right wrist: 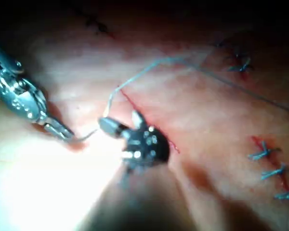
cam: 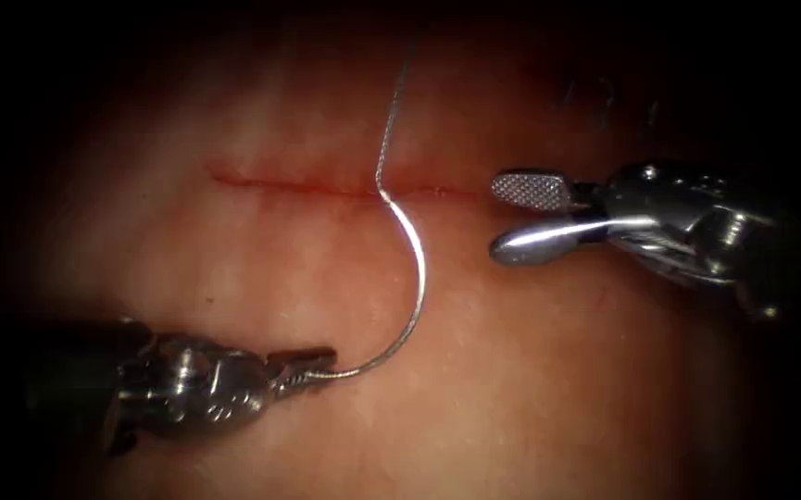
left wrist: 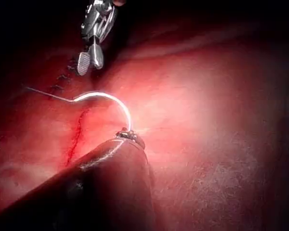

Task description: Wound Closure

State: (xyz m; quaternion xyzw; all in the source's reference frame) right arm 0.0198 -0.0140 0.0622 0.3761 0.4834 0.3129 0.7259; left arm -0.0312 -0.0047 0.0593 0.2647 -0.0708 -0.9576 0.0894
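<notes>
The cut [cam: 326, 187] runs across the tissue [cam: 548, 370]. My left tool [cam: 312, 370] comes in on the near side of the cut, its jaws shut on one end of the curved needle [cam: 419, 278]. The needle arcs up to the cut, and its other end sits at the cut line; I cannot tell whether it enters the tissue. From that end the thread [cam: 391, 111] runs away over the far side. My right tool [cam: 520, 218] stands open at the cut's right end, holding nothing. In the left wrist view the needle [left wrist: 111, 98] rises from my left tool [left wrist: 127, 135].
The right wrist view has my right tool [right wrist: 121, 121] open beside the cut, with the left tool [right wrist: 58, 129] close by. Blue finished stitches [right wrist: 262, 154] and more knots [right wrist: 238, 62] lie on other cuts in the tissue. Red fluid lines the cut [left wrist: 76, 137].
</notes>
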